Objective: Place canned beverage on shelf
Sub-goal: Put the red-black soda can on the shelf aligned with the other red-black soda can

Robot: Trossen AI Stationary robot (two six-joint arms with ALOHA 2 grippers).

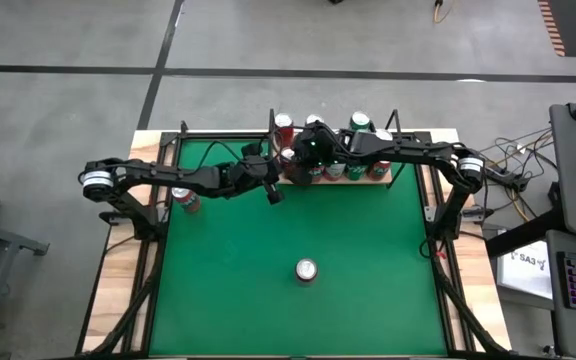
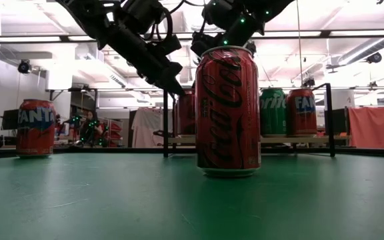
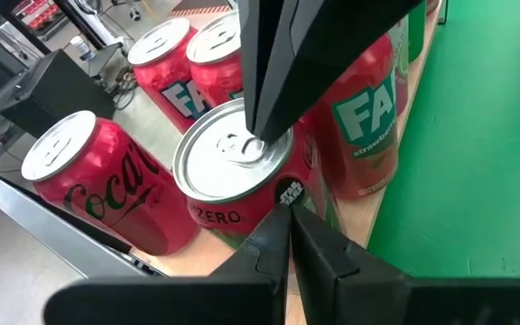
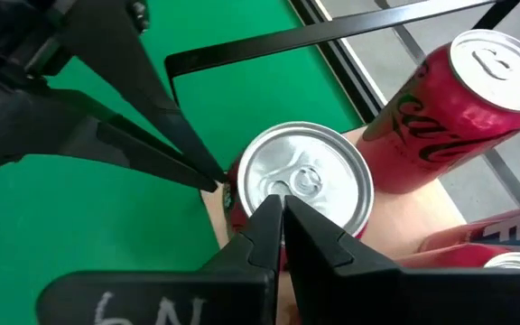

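A red Coca-Cola Zero can [image 3: 233,176] stands upright on the near left corner of the shelf [image 1: 380,180], a tan board at the table's far edge. My left gripper [image 3: 287,217], shut, reaches in from the table's left and meets the can's side. My right gripper [image 4: 278,209], also shut, comes from the right and above onto the can's silver top [image 4: 319,176]. Several other cans fill the shelf: a Coca-Cola can [image 3: 97,185] and Fanta cans [image 3: 364,126] stand around this one. My left gripper touches the can's side just under the top rim [image 3: 289,191] with the tips of its shut fingers [image 4: 201,176], slanting down from the table's left. My right gripper rests its shut fingertips [image 3: 264,135] on the can's lid beside the pull tab [image 4: 303,183], slanting down from above. The can stands upright on the shelf board.
A Coca-Cola can [image 1: 306,270] stands alone on the green felt near the table's middle, toward the near edge. A Fanta can [image 1: 183,198] stands at the left, under the left arm. A black metal upright [image 4: 269,41] borders the shelf's left end.
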